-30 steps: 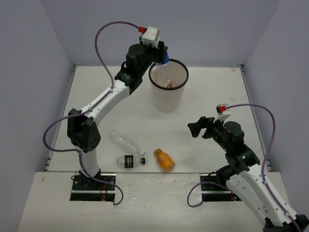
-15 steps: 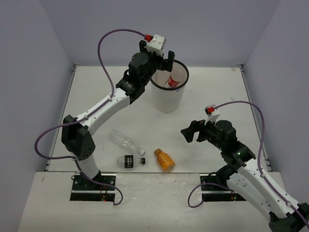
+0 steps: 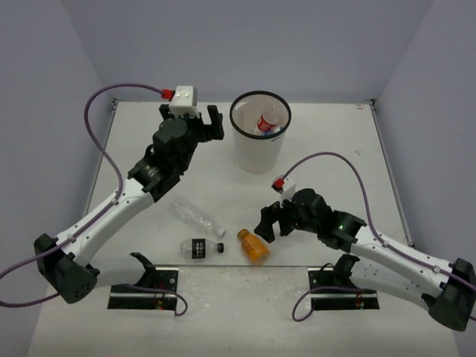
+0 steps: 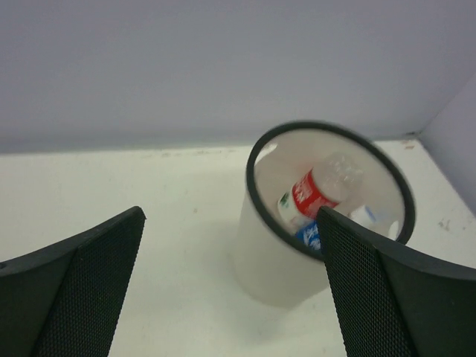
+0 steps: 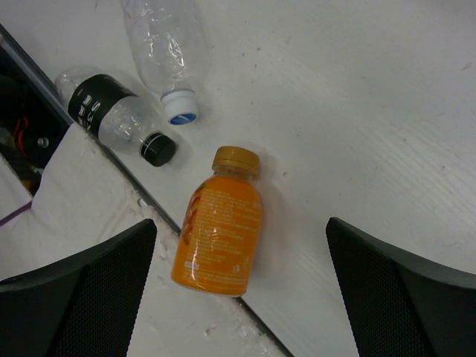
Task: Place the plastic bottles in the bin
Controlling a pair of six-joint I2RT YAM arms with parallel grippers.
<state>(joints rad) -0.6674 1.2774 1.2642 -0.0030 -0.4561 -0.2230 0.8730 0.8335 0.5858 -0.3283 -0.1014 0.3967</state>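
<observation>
The white bin (image 3: 259,152) stands at the back of the table. It holds a red-labelled bottle (image 3: 268,123) (image 4: 312,192) and a blue-labelled one (image 4: 307,235). My left gripper (image 3: 191,117) (image 4: 230,216) hangs open and empty to the left of the bin (image 4: 268,253). Three plastic bottles lie near the front edge: a long clear one (image 3: 193,216) (image 5: 165,44), a black-labelled one (image 3: 201,248) (image 5: 110,115) and a short orange one (image 3: 254,246) (image 5: 220,223). My right gripper (image 3: 270,219) (image 5: 242,223) is open above the orange bottle, which shows between its fingers.
The table's front edge (image 5: 149,204) runs right beside the orange and black-labelled bottles, with the arm base plates (image 3: 145,286) below it. Grey walls close in the back and sides.
My left gripper opened over the bin, dropped its blue-labelled bottle inside and drew back to the left. My right arm swung left and down toward the orange bottle.
</observation>
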